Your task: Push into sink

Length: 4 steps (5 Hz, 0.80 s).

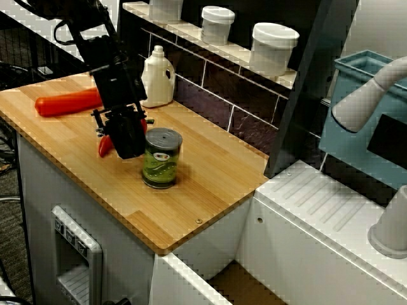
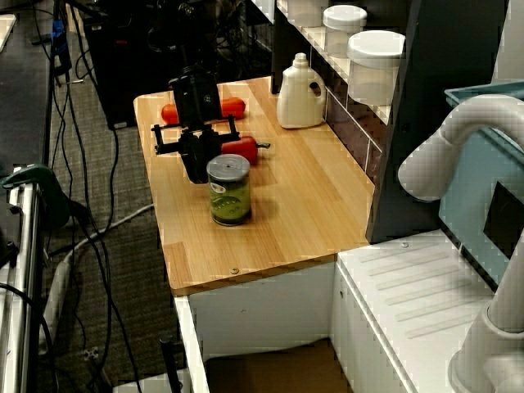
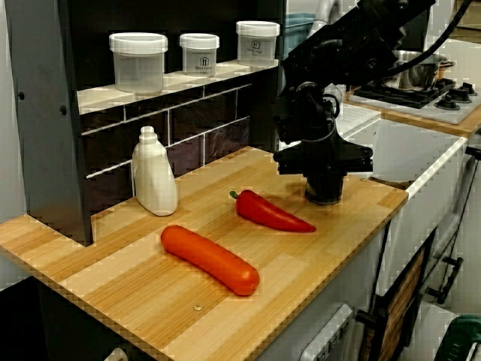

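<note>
Green can (image 1: pixel 161 158) stands upright on the wooden counter (image 1: pixel 210 171), grey lid on top, green label with a small white-and-dark oval logo — text too small to read. Three white lidded jars on the shelf (image 3: pixel 197 53) carry small dark marks on their fronts, also unreadable. White bottle (image 1: pixel 158 76) by the tiled back wall has no visible label.

Gripper (image 1: pixel 127 136) is black, pointing down, right against the can's side away from the sink; its body touches or nearly touches the can. Fingers are hidden by the housing in every view, so cannot tell how far open it is or whether it's clenched. It does not wrap around the can in the front views. In the rear view the gripper (image 3: pixel 325 188) blocks the can almost fully.

Red pepper (image 3: pixel 272 213) lies on the counter just behind the gripper, partly hidden in the front views. Orange-red carrot-like piece (image 3: pixel 211 259) lies further back, well apart from the can.

Sink (image 1: pixel 245 286) — only a corner shows at the bottom edge, tan bottom, white walls, below the counter's end. The can sits on the counter, short of the edge nearest the sink. White ribbed drainboard (image 1: pixel 331 203) beside it; teal bin (image 1: pixel 359 108) behind.
</note>
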Each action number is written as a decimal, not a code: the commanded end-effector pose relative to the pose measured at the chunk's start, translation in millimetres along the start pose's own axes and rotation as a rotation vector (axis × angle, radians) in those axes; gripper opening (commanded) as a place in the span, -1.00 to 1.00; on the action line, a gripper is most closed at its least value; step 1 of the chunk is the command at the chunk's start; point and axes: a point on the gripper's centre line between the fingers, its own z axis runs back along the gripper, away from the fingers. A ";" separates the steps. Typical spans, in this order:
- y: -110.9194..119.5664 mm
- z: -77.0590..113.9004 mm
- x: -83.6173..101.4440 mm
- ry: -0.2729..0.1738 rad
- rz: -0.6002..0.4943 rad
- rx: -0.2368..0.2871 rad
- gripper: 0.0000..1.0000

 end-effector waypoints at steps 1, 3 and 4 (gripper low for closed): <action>1.1 0.0 10.5 -0.006 0.002 0.012 -1.00; -3.6 -4.0 11.1 -0.002 0.002 0.007 -1.00; 4.0 -0.1 7.8 -0.005 0.014 0.031 -1.00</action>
